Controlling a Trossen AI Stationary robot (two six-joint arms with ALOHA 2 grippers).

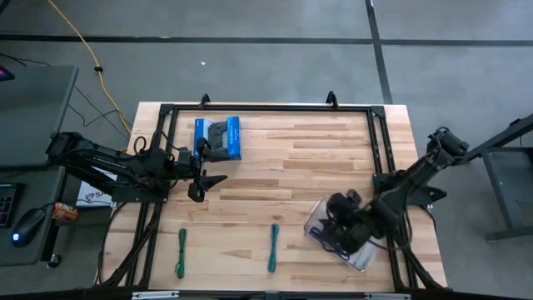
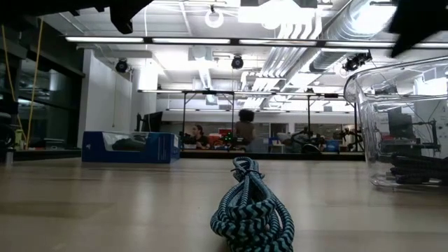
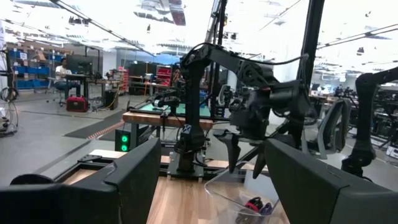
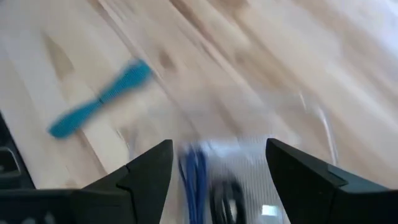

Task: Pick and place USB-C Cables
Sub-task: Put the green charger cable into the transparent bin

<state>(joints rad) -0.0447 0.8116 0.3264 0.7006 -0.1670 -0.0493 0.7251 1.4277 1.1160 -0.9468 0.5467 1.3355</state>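
About half done, by the look of it: two cables (purple, black w/ red band) are seen in the clear bin point(image 1: 356, 254) under the right gripper point(image 4: 217, 163), fingers spread, nothing held; green cable point(image 1: 181, 252) & teal cable point(image 1: 273, 247) are left on the table point(image 1: 316, 158); left gripper point(image 1: 208, 180) is parked nr the blue box point(image 1: 218, 138), jaws apart, empty.

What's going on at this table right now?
The right gripper hangs open over a clear container at the table's right front, with cables already inside. A green cable and a teal cable lie on the wood near the front edge, not yet picked up. The left gripper waits open at the left side, near a blue box.
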